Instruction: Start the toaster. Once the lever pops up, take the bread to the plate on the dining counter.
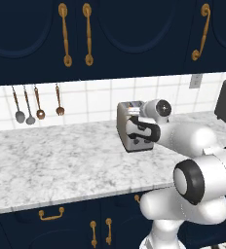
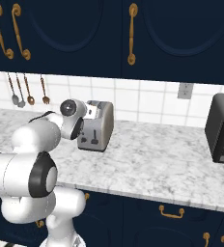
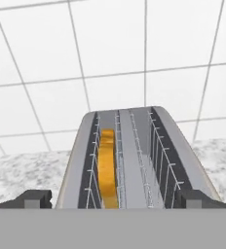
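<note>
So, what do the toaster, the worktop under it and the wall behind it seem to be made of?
The toaster looks like brushed silver-grey metal, with thin wire racks in its slots. The worktop looks like polished marble or an imitation of it: white with grey veins. The wall looks like glossy white ceramic tile, with grey grout lines.

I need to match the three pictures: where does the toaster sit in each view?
Left base view: toaster centre, behind the arm's hand.
Right base view: left of centre, on the marbled worktop.
Hand view: bottom centre, seen from above, bread in its left slot.
Shared landmark: white tiled wall.
</note>
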